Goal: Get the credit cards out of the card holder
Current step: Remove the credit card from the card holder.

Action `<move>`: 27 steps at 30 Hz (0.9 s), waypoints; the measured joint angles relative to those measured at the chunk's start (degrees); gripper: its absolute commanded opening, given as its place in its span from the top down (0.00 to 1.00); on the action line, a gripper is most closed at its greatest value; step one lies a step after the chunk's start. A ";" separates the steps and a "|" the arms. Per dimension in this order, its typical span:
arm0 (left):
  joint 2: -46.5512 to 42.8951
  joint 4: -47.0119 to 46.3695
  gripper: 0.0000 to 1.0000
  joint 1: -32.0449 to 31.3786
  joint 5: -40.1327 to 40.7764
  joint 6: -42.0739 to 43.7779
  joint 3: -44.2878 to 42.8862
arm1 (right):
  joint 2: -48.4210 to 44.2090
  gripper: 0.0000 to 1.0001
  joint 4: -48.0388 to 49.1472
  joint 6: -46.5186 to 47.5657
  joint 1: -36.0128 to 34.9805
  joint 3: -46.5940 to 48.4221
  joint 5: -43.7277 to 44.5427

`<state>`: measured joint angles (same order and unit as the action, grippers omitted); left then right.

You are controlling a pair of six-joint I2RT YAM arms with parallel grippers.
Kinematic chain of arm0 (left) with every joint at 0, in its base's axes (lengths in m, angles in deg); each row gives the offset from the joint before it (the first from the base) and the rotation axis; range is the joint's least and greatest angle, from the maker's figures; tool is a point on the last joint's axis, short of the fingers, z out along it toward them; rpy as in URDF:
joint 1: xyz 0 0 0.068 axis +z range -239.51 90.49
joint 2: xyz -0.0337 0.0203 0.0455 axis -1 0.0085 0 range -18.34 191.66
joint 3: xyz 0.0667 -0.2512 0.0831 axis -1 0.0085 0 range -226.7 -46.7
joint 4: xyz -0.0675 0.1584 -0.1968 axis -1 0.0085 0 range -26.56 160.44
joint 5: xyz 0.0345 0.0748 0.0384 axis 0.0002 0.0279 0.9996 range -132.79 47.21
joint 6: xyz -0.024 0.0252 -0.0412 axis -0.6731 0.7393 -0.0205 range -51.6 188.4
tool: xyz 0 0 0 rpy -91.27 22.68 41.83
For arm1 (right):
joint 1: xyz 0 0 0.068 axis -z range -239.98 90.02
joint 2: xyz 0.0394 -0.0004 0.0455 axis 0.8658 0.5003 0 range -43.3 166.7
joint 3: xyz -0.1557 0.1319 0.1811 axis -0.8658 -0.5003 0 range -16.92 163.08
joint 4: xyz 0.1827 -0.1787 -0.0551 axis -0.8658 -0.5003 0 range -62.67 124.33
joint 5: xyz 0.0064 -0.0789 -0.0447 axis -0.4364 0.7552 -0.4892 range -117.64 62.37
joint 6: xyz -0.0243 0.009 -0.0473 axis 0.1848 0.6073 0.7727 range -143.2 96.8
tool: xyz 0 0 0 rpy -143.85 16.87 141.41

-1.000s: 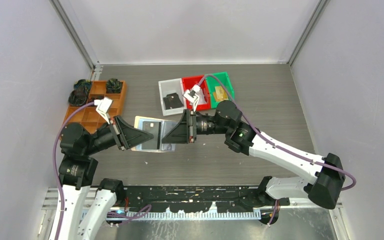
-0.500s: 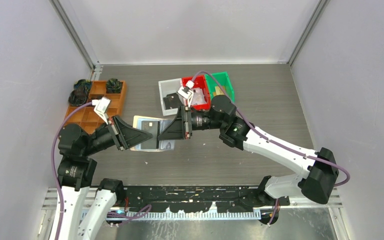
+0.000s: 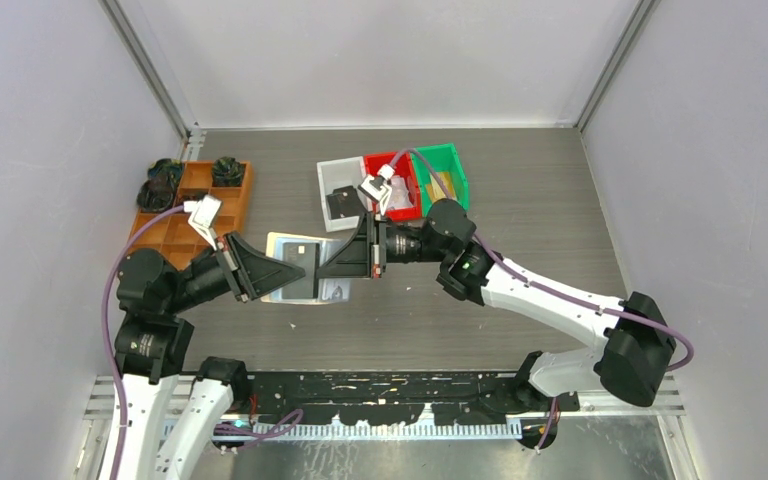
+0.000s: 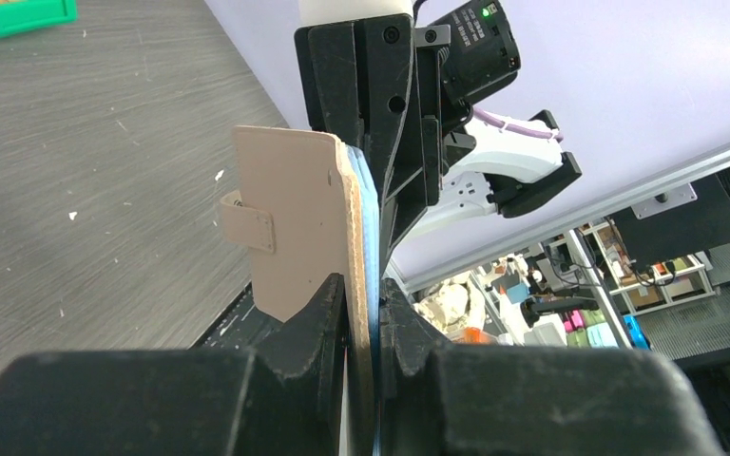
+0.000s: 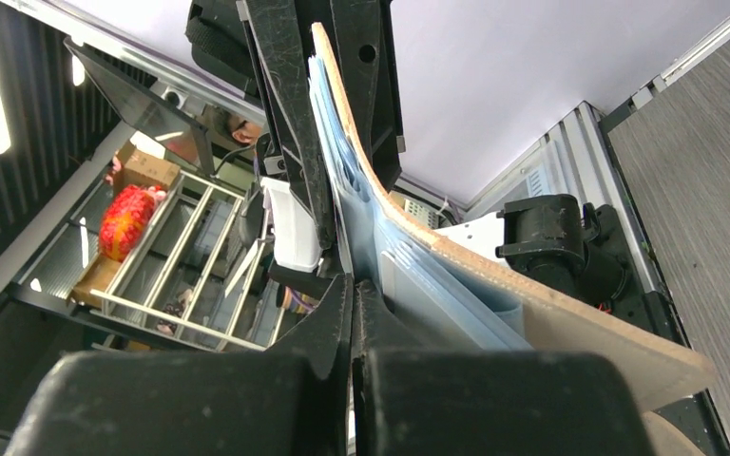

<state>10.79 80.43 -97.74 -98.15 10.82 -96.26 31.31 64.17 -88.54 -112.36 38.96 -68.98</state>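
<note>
The tan card holder [image 3: 282, 245] hangs open above the table between my two grippers. My left gripper [image 3: 298, 270] is shut on its left edge. In the left wrist view [image 4: 363, 294] the fingers clamp the tan cover [image 4: 295, 218] and the blue clear sleeves behind it. My right gripper [image 3: 324, 272] faces it from the right. In the right wrist view its jaws [image 5: 352, 285] are shut on the clear sleeves [image 5: 418, 275] beside the curved tan cover [image 5: 580, 323]. Cards stay inside the sleeves.
An orange compartment tray [image 3: 195, 205] with dark items stands at the left. A white bin [image 3: 325, 190] holding a black wallet-like item [image 3: 345, 203], a red bin [image 3: 385, 162] and a green bin [image 3: 455, 160] stand behind the grippers. Grey walls enclose the table.
My right gripper moved left toward the holder, then eased slightly back. The left gripper has kept its hold and barely moved.
</note>
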 measured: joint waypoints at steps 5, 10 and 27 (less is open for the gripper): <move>0.02 1.22 0.93 -0.02 0.92 0.87 0.00 | -0.81 0.99 3.17 -1.84 0.02 -3.04 1.51; 0.04 1.27 0.93 -0.02 1.42 1.01 0.00 | -2.10 0.77 4.17 -2.58 0.00 -5.03 2.29; 0.02 1.29 0.92 0.02 2.23 1.05 0.00 | 0.11 0.72 -0.55 -0.26 -0.11 0.83 2.51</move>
<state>10.81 81.72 -97.72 -95.92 11.87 -96.26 31.41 63.63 -88.81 -112.47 39.79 -66.46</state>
